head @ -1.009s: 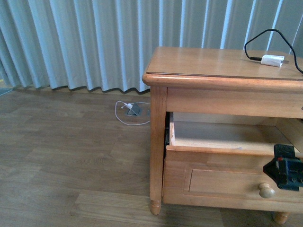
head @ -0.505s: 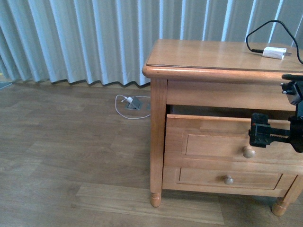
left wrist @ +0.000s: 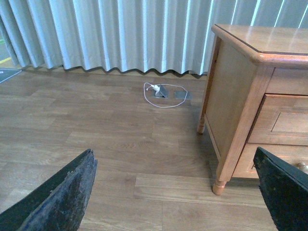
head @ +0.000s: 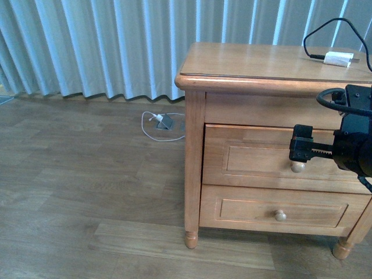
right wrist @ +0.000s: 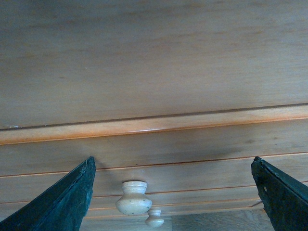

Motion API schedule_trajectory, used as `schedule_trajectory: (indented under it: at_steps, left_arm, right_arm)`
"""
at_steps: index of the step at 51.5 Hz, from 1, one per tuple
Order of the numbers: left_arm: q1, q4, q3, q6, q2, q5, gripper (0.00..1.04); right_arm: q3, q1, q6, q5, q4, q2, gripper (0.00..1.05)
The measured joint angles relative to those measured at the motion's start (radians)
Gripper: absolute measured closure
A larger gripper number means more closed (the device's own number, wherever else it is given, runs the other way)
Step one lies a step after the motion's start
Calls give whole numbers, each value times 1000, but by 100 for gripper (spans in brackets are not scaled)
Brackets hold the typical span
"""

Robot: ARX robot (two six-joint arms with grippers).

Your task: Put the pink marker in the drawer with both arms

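Observation:
The drawer [head: 256,158] is the upper, taller one of the honey-coloured nightstand, and it stands shut, flush with the frame. The pink marker is out of view in every frame. My right gripper [head: 302,150] hovers open just in front of the drawer's pale knob [head: 297,167]. In the right wrist view the right gripper [right wrist: 175,197] faces the drawer front [right wrist: 192,163], the knob [right wrist: 134,197] lying between its spread fingers [right wrist: 67,202] without touching them. My left gripper [left wrist: 175,197] is open over bare floor, left of the nightstand [left wrist: 240,91], holding nothing.
A white charger block [head: 337,58] with a black cable lies on the nightstand top. Below is a shallower drawer [head: 244,210] with a small knob [head: 281,215]. A white cable and grey floor socket [head: 164,123] lie by the curtains [head: 104,46].
The drawer slid from pulled out, to nearly shut, to fully shut. My right gripper stayed in front of its knob. The front view shifted with it.

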Motion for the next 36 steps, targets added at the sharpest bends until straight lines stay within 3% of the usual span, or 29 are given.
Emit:
schedule_trajectory:
  at_steps: [19,36]
  left_arm:
    - [0,0,0,0,0,0,6]
    - [0,0,0,0,0,0,6]
  right_arm:
    - [2,-8,-11,-14,-13,6,8]
    - [-96,7,-12,-103,-163,-151,8]
